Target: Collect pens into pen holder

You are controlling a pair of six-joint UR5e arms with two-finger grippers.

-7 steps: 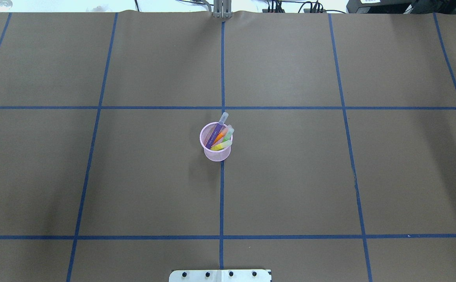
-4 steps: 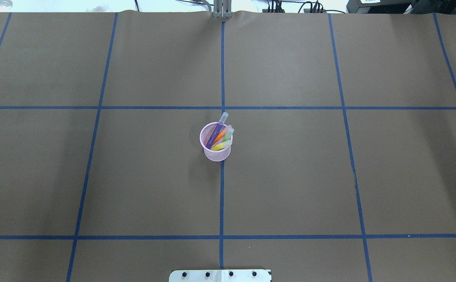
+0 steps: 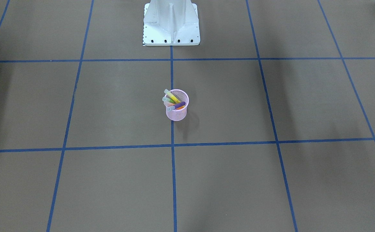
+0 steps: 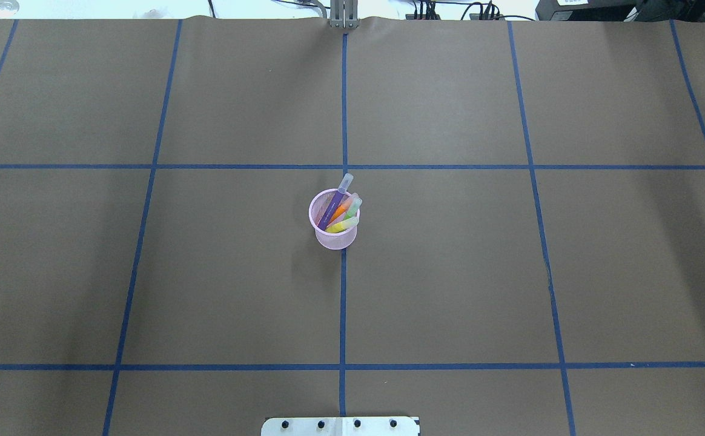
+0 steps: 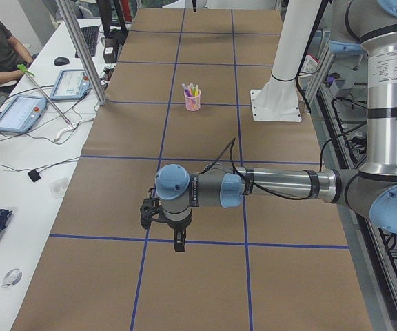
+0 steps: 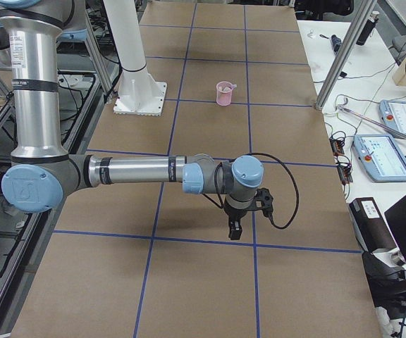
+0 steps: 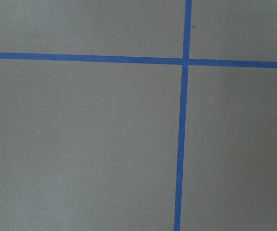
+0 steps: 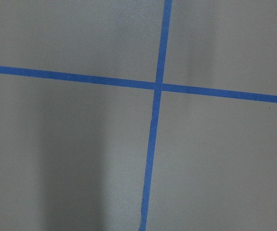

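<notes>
Pens are leaning in the pen holder, far from the left gripper and right gripper. I cannot tell their opening, but both are empty.

The left arm, across the middle of the left-side view, is a silver-grey tube with pale blue round joint caps and black rings. A black cable loops over its wrist above the small black left gripper, and a printed label sits on the upright segment at upper right. The right arm in the right-side view is built alike — silver tube, blue caps, black right gripper — and a white flared pedestal at top centre of the front view carries a row of dark screws.
</notes>
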